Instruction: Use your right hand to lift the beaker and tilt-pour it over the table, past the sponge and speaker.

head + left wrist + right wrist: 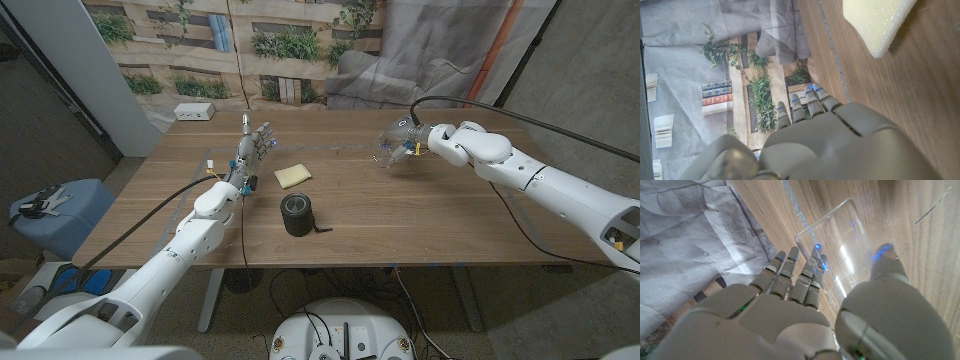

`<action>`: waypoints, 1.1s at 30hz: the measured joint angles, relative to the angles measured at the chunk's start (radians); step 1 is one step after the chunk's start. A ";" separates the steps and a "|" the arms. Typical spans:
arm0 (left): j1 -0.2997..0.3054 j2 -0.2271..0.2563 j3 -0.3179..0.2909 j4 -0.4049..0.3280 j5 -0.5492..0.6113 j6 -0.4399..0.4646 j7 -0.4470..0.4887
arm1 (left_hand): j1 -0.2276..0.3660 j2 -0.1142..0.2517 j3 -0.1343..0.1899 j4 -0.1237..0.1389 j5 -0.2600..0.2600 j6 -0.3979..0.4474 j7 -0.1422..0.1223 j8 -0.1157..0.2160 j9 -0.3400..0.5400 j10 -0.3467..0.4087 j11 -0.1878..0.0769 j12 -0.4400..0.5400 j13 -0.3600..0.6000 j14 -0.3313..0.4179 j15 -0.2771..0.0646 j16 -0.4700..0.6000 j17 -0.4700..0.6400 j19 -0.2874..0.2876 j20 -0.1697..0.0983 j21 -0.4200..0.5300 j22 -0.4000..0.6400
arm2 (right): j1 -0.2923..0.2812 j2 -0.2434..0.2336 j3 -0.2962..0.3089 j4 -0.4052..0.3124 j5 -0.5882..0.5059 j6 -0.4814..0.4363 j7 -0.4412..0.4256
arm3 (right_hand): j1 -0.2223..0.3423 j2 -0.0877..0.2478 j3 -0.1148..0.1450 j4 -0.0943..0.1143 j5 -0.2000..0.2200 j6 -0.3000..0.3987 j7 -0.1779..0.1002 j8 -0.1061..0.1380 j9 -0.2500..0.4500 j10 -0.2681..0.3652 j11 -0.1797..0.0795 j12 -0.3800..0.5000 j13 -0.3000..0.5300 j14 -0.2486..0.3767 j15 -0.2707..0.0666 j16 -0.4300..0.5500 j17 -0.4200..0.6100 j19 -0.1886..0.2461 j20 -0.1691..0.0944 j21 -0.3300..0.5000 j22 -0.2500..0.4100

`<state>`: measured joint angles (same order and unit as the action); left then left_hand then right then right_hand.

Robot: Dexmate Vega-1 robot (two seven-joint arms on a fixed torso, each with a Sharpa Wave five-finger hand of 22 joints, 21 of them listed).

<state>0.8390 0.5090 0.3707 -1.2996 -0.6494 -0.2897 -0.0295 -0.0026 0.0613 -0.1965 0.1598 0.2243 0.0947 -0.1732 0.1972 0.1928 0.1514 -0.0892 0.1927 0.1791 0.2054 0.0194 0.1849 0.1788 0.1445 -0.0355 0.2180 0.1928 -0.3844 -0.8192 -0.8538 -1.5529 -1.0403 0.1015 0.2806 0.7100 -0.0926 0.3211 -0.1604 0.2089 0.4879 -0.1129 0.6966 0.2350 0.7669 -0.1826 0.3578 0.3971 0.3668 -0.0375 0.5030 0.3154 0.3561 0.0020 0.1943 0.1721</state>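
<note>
Already the right robot hand grips the clear beaker, tipped mouth-leftward over the desk, beyond sponge and speaker.

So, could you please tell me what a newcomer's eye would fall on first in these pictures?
Most striking is the clear beaker, gripped by the right hand and tipped on its side above the far right part of the wooden table. Next comes the black cylindrical speaker near the table's middle, with the yellow sponge just beyond it. The left hand stands upright with fingers spread, left of the sponge, holding nothing.
</note>
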 measured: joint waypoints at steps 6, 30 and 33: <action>0.000 0.000 0.000 0.000 0.000 0.000 0.000 | 0.000 0.000 0.000 0.000 0.000 0.000 0.000 0.000 0.000 0.000 0.000 0.000 0.000 0.000 0.000 0.000 0.000 0.000 0.000 0.000 0.000 | 0.008 0.004 -0.010 0.008 -0.021 0.002 0.002 | 0.000 0.000 0.000 0.000 0.000 0.000 0.000 0.005 0.005 0.013 -0.002 -0.004 0.003 0.000 0.000 0.000 0.000 0.000 0.000 0.000 0.000; 0.000 0.000 0.000 0.000 0.000 0.000 0.000 | 0.000 0.000 0.000 0.000 0.000 0.000 0.000 0.000 0.000 0.000 0.000 0.000 0.000 0.000 0.000 0.000 0.000 0.000 0.000 0.000 0.000 | -0.004 0.021 -0.012 0.018 -0.010 -0.022 -0.025 | 0.000 0.000 -0.006 0.003 0.000 0.006 0.006 0.018 0.014 0.014 -0.003 0.001 0.009 0.005 -0.006 0.000 0.000 0.000 0.000 0.000 0.000; 0.000 0.000 0.000 0.000 0.000 0.000 0.000 | 0.000 0.000 0.000 0.000 0.000 0.000 0.000 0.000 0.000 0.000 0.000 0.000 0.000 0.000 0.000 0.000 0.000 0.000 0.000 0.000 0.000 | -0.016 0.021 0.000 0.018 0.012 -0.026 -0.033 | 0.000 0.000 -0.006 0.003 0.000 0.006 0.006 0.018 0.014 0.014 -0.003 0.001 0.013 0.005 -0.006 0.000 0.000 0.000 0.000 0.000 0.000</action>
<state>0.8388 0.5090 0.3706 -1.2994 -0.6496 -0.2897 -0.0298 -0.0026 0.0613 -0.1964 0.1598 0.2243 0.0947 -0.1732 0.1972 0.1928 0.1514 -0.0892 0.1927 0.1792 0.2054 0.0195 0.1849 0.1788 0.1445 -0.0355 0.2180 0.1928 -0.4000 -0.7983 -0.8535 -1.5349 -1.0283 0.0757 0.2472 0.7102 -0.0928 0.3153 -0.1574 0.2089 0.4935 -0.1073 0.7144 0.2489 0.7812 -0.1860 0.3591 0.4098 0.3723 -0.0430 0.5028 0.3156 0.3561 0.0019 0.1943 0.1721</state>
